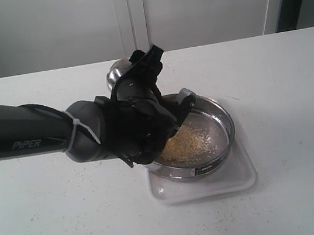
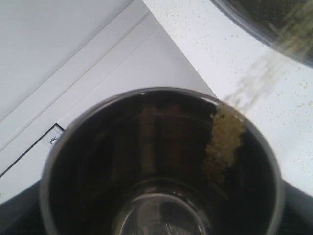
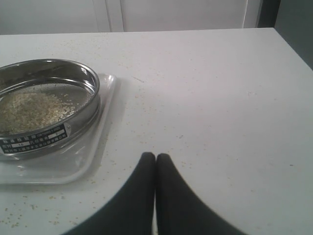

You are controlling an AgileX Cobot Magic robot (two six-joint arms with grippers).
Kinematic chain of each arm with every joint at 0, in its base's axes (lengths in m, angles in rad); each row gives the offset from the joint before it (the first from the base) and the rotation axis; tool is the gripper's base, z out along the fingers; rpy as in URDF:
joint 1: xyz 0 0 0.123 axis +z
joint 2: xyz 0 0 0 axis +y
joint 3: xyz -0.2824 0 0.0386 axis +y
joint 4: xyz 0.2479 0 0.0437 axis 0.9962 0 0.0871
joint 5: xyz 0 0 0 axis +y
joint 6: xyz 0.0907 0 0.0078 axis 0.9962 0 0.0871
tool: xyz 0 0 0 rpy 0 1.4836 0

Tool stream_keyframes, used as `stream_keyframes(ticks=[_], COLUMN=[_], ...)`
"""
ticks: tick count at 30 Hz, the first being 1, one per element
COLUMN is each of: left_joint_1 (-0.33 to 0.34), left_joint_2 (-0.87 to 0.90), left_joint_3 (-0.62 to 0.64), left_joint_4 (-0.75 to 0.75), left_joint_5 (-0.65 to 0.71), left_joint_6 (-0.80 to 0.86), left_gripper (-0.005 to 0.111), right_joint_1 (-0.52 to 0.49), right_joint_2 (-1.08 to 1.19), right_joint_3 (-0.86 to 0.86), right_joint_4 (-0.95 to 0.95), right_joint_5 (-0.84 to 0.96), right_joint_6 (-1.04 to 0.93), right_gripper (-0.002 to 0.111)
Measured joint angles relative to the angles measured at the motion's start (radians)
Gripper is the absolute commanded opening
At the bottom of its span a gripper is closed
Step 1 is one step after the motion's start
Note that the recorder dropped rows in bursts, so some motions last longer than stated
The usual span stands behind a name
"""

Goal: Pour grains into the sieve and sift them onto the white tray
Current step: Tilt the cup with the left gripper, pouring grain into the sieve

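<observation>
Left gripper, frame centre: clamps small steel cup, tilted to spill yellow-white grains into round steel mesh sieve atop flat white tray. Right gripper: closed, empty, idle.

Bright even light, soft shadows, falling grains motion-blurred

right hand: closed, above table | sieve: on white tray | grains: in sieve

Shiny steel sieve, glossy white plastic tray
</observation>
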Motion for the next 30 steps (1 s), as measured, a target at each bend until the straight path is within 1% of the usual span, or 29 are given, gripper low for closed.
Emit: stream_keyframes(ticks=[3,8,15,23,27,30], left_joint_1=[-0.01,-0.018,-0.018,-0.018,-0.018,-0.018], left_joint_2=[0.0,0.0,0.0,0.0,0.0,0.0], left_joint_3=[0.0,0.0,0.0,0.0,-0.005,-0.015], left_joint_4=[0.0,0.0,0.0,0.0,0.0,0.002], left_joint_5=[0.012,0.02,0.023,-0.01,-0.028,-0.043], left_joint_6=[0.0,0.048,0.2,0.313,0.314,0.275], left_gripper=[0.0,0.0,0.0,0.0,0.0,0.0], right_joint_1=[0.0,0.0,0.0,0.0,0.0,0.0], right_joint_2=[0.0,0.0,0.0,0.0,0.0,0.0], right_joint_3=[0.0,0.0,0.0,0.0,0.0,0.0], right_joint_4=[0.0,0.0,0.0,0.0,0.0,0.0], right_joint_5=[0.0,0.0,0.0,0.0,0.0,0.0], right_joint_6=[0.0,0.0,0.0,0.0,0.0,0.0], right_gripper=[0.0,0.0,0.0,0.0,0.0,0.0])
